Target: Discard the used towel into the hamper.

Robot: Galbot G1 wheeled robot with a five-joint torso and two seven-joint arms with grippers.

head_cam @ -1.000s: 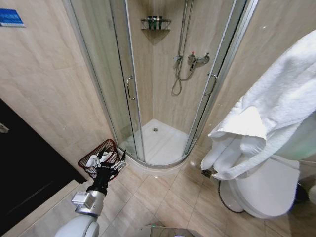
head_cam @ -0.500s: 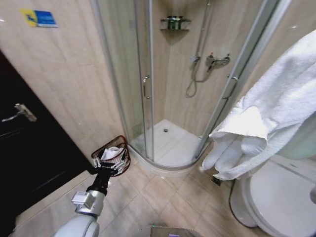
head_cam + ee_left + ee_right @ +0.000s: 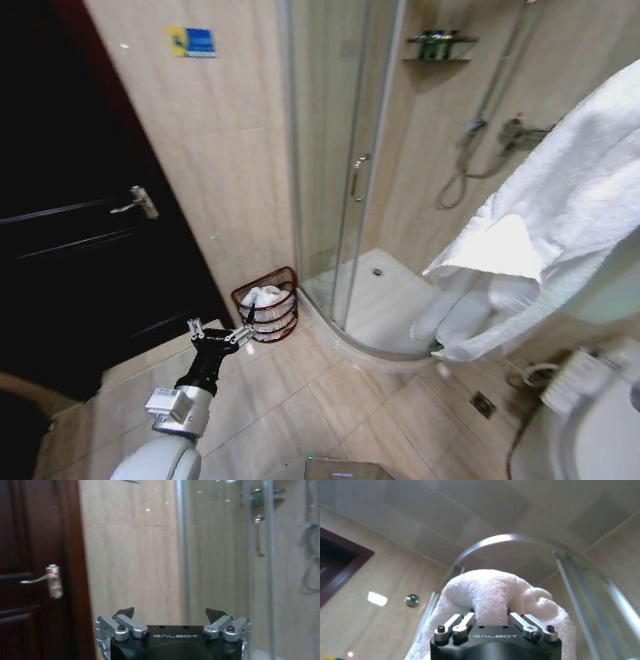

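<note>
The hamper [image 3: 268,314], a dark red-brown wire basket with white cloths inside, stands on the floor tiles against the wall between the door and the shower. My left gripper [image 3: 218,335] is held out low in front of me, open and empty, a little short of the hamper and to its left. The left wrist view has the same open left gripper [image 3: 170,613] facing the wall beside the door. The white towel [image 3: 560,220] hangs large at the right of the head view. My right gripper [image 3: 490,622] is shut on a bunched fold of the towel [image 3: 490,588], held up high.
A dark door with a metal handle [image 3: 135,203] fills the left side. The glass shower cabin [image 3: 340,170] and its white tray [image 3: 385,300] lie past the hamper. A toilet [image 3: 590,430] and a floor drain [image 3: 483,404] are at lower right. Tiled floor lies before the hamper.
The whole view has swung to the left, so the door has come in and the hamper and shower sit farther right. Both arms hold the same pose, the towel still gripped.
</note>
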